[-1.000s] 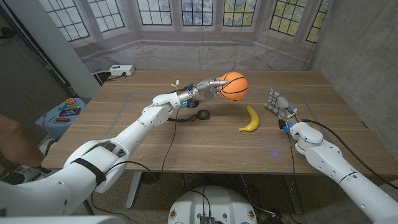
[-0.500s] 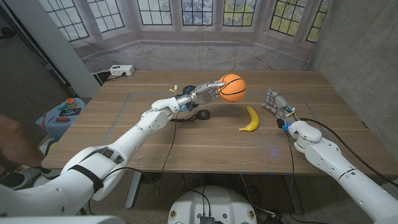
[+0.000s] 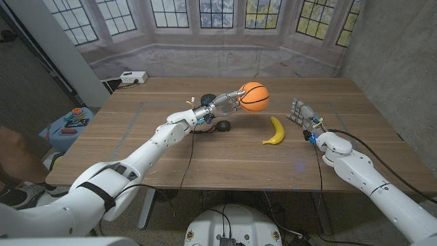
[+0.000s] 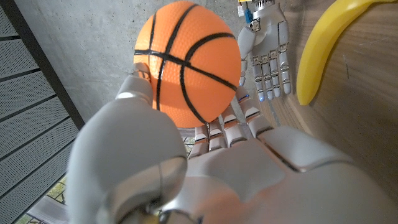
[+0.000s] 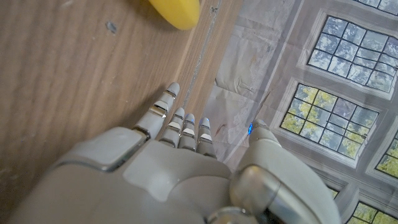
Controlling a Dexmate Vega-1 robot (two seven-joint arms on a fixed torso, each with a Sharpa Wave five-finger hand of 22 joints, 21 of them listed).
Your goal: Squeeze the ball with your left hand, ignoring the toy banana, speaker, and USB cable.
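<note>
Wooden table (image 3: 205, 147) under a row of leaded windows, grey backdrop sheet behind. Orange ball (image 3: 254, 96) with black seams held up off the table, above and just behind the toy banana (image 3: 275, 130). Left hand (image 3: 229, 101) gripping that ball, fingers wrapped round its near side; in the left wrist view, thumb on one flank and fingers (image 4: 231, 121) under the other, ball (image 4: 188, 61) bulging out between them, left hand (image 4: 205, 168) large in the foreground. Small black speaker (image 3: 222, 126) on the table beside the toy banana, on the left arm's side, with a thin black USB cable (image 3: 186, 158) trailing from it toward the near edge. Right hand (image 3: 301, 112) on the far side of the toy banana from the speaker, near it but apart, holding nothing, fingers straight and close together. Same right hand (image 5: 180, 168) in its own wrist view, fingertips (image 5: 186, 124) reaching along the wood, yellow toy banana (image 5: 177, 12) tip ahead of them, untouched.
</note>
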